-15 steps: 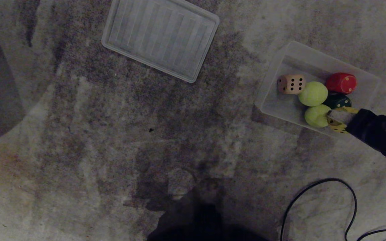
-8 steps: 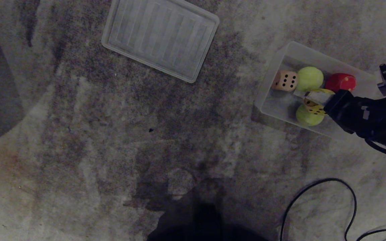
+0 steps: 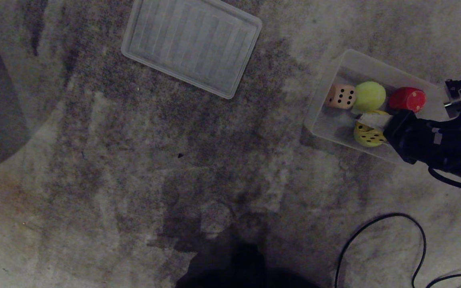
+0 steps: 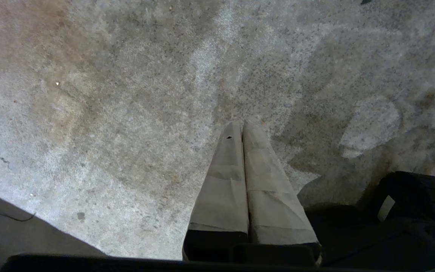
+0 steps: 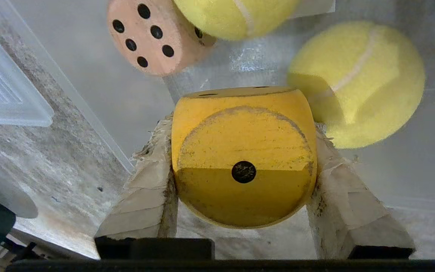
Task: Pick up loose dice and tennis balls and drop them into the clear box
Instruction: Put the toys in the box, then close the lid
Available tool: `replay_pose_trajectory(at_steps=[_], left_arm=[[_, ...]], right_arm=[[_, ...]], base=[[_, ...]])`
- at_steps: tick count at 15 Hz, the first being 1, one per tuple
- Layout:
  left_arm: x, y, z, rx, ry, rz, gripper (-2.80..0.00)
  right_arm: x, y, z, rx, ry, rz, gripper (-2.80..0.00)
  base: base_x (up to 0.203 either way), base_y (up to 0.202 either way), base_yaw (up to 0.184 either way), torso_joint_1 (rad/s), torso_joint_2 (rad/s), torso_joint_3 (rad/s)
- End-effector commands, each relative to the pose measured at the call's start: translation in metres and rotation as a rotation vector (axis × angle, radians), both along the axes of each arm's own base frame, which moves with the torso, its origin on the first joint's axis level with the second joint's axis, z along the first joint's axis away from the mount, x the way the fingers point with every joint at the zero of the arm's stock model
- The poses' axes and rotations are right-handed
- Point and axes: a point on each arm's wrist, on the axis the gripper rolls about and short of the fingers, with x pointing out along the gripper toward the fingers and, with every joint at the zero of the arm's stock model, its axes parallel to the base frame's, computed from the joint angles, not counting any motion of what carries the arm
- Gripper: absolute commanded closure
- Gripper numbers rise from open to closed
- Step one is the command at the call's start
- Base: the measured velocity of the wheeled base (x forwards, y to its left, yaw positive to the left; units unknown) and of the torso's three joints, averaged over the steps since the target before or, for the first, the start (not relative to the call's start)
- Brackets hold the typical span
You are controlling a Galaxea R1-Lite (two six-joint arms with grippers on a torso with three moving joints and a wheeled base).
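My right gripper [image 3: 368,130] is shut on the yellow die [image 3: 369,135], holding it above the near part of the clear box [image 3: 321,93]. In the right wrist view the yellow die [image 5: 244,151] sits pressed between both taped fingers [image 5: 147,185], one pip facing me. Below it in the box lie the cream die [image 5: 149,37] and two tennis balls [image 5: 357,83], [image 5: 236,15]. The head view shows the cream die [image 3: 340,96] beside one tennis ball [image 3: 369,96]; the other ball is hidden under the held die. My left gripper [image 4: 242,126] is shut and empty over bare carpet.
A red die [image 3: 407,99] lies in the box's far right corner. The flat ribbed clear lid [image 3: 192,44] rests on the carpet at the upper middle. A black cable [image 3: 378,240] loops at the lower right. My own base [image 3: 238,268] darkens the bottom edge.
My right gripper carried the yellow die from the box's near right edge inward over the box. The cream die and a tennis ball shifted toward the far wall. The dark green die is now hidden.
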Motion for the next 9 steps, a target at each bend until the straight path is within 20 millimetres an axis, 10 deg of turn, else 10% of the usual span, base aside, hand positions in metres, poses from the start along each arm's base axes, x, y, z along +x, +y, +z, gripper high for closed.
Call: replay_pose_trajectory(at_steps=[1, 9], left_arm=[[0.000, 0.000, 0.000, -0.001, 0.002, 0.001, 0.00], [0.000, 0.000, 0.000, -0.001, 0.002, 0.001, 0.00]], right_arm=[[-0.001, -0.001, 0.002, -0.009, -0.016, -0.003, -2.80], [-0.032, -0.013, -0.018, -0.109, 0.017, -0.021, -2.80]], base=[[0.000, 0.000, 0.000, 0.000, 0.00, 0.000], [0.000, 0.000, 0.000, 0.000, 0.00, 0.000]])
